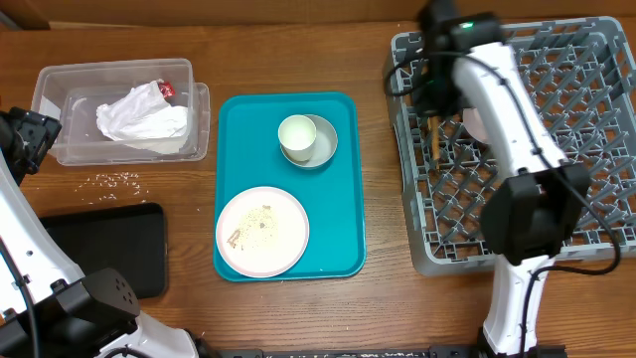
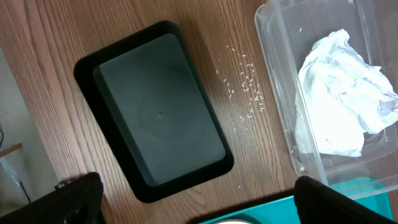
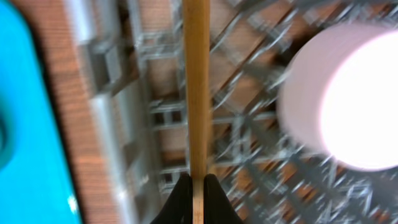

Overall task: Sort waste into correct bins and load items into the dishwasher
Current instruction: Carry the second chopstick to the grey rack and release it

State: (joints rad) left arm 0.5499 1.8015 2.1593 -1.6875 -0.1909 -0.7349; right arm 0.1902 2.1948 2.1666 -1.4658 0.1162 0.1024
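Note:
My right gripper [image 1: 434,104] [image 3: 198,194] is shut on the wooden chopsticks [image 1: 434,139] [image 3: 198,87] and holds them over the left part of the grey dish rack [image 1: 556,214] [image 3: 143,112]. A small pale pink bowl [image 1: 477,124] [image 3: 348,99] sits in the rack beside them. My left gripper [image 1: 28,139] [image 2: 199,202] is open and empty, above the table near the clear tub [image 1: 60,85] [image 2: 280,74]. The tub holds the crumpled napkin [image 1: 141,117] [image 2: 342,99] and a red scrap [image 1: 166,89]. Rice grains [image 1: 117,179] [image 2: 245,87] lie between the tub and the black tray [image 1: 109,249] [image 2: 158,118].
The teal tray [image 1: 343,199] [image 2: 267,213] in the middle holds a white plate [image 1: 261,231] with crumbs and a white cup [image 1: 296,134] standing in a grey-green bowl [image 1: 326,147]. The teal tray's edge shows in the right wrist view [image 3: 25,124].

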